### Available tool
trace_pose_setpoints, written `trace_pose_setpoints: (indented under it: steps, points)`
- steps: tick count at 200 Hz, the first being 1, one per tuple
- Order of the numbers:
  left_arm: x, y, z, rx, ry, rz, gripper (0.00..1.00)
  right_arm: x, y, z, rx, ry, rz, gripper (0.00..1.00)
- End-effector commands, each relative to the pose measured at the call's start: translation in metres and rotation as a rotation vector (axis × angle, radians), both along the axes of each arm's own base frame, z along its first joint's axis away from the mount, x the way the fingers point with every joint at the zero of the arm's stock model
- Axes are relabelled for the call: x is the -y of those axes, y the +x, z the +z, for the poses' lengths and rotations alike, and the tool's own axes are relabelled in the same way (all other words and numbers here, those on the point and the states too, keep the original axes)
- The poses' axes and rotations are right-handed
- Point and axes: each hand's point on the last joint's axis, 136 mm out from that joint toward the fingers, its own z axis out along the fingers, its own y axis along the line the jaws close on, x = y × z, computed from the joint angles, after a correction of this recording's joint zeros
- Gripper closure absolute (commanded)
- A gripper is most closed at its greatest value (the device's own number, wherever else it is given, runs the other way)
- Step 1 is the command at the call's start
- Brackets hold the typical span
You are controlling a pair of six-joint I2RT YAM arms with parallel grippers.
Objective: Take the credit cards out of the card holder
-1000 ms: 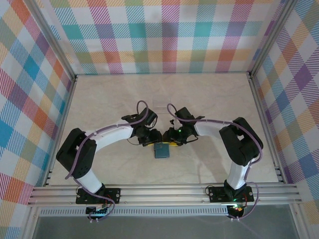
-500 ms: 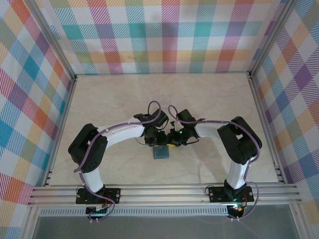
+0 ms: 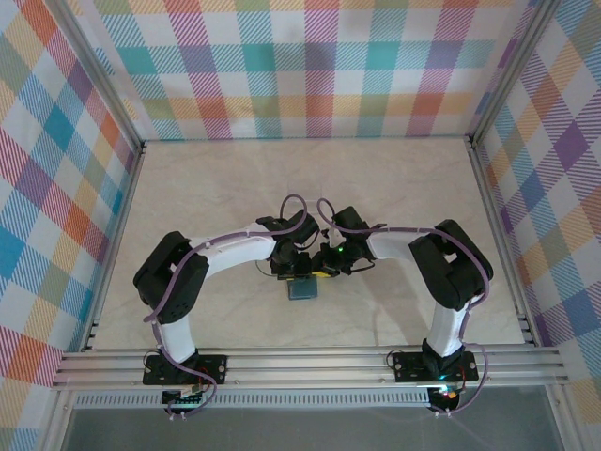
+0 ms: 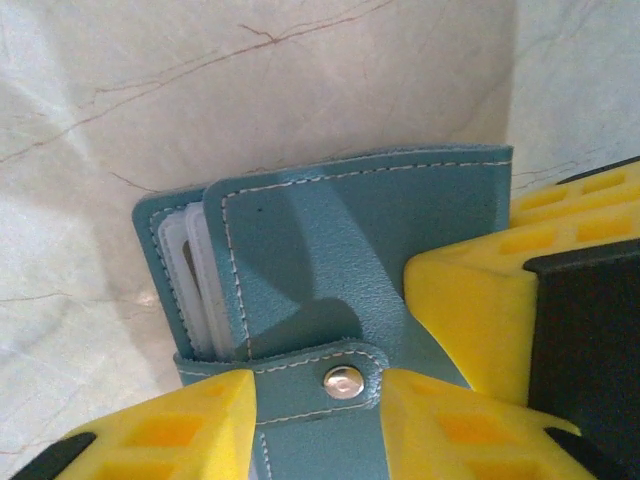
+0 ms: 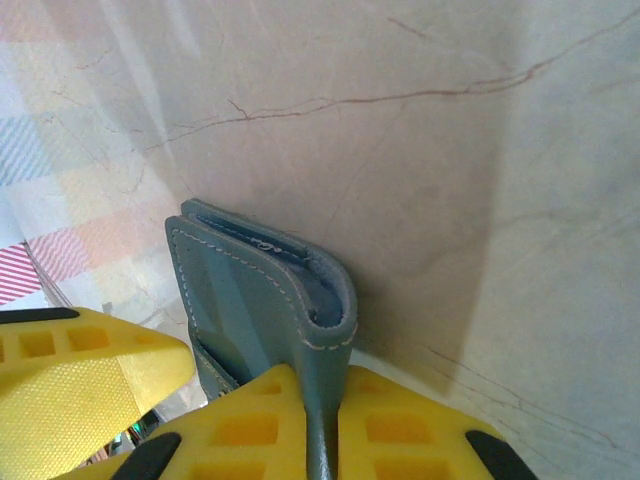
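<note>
Step in hand: opening the small teal-blue stitched bifold card holder (image 4: 350, 250) so that the credit cards could be reached; no card was out yet.
Location of card holder: near the middle of the pale marbled table (image 3: 207, 197), somewhat closer to its near edge than to its far edge, well apart from both side edges, between the 2 grippers.
Tool state, right gripper (image 5: 320, 405): clenched on 1 cover of the card holder, the leather pinched flat between both yellow fingers.
Tool state, left gripper (image 4: 320, 400): 2 yellow fingers stood apart, 1 on each side of the teal snap strap (image 4: 300, 362); whether they pressed on it could not be told.
Strap condition: the snap strap wrapped over the cover edge, with the round silver snap button (image 4: 344, 381) facing the left wrist camera; fastened or loose could not be told.
Procedure: the right grip needed to stay firm as the anchor. The strap tip was best peeled straight off the cover, not dragged sideways. The covers then needed a slow swing apart, to avoid twisting the card holder out of the anchor grip.
Contents: pale layered edges (image 4: 190, 290) showed in the gap between the 2 covers; cards or clear sleeves could not be told.
</note>
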Motion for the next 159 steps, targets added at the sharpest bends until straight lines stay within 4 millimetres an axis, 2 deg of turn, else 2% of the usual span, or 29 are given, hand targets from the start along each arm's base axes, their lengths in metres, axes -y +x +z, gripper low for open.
trace_pose_setpoints:
  steps: [1, 20, 64, 102, 159]
  points:
    - [-0.002, -0.014, -0.015, -0.048, 0.053, -0.047, 0.58, 0.004, -0.005, -0.011, -0.054, -0.025, -0.018, 0.87]
    - [-0.006, -0.016, -0.019, -0.059, 0.073, -0.058, 0.58, 0.005, -0.005, -0.010, -0.053, -0.030, -0.019, 0.87]
    - [-0.018, -0.017, -0.024, -0.058, 0.146, -0.079, 0.67, 0.006, -0.005, -0.007, -0.052, -0.042, -0.021, 0.87]
    - [-0.025, -0.017, -0.028, -0.058, 0.188, -0.091, 0.71, 0.008, -0.004, -0.004, -0.045, -0.052, -0.021, 0.87]
    - [-0.031, -0.011, -0.020, -0.011, 0.208, -0.079, 0.86, 0.010, -0.004, -0.005, -0.041, -0.069, -0.021, 0.89]
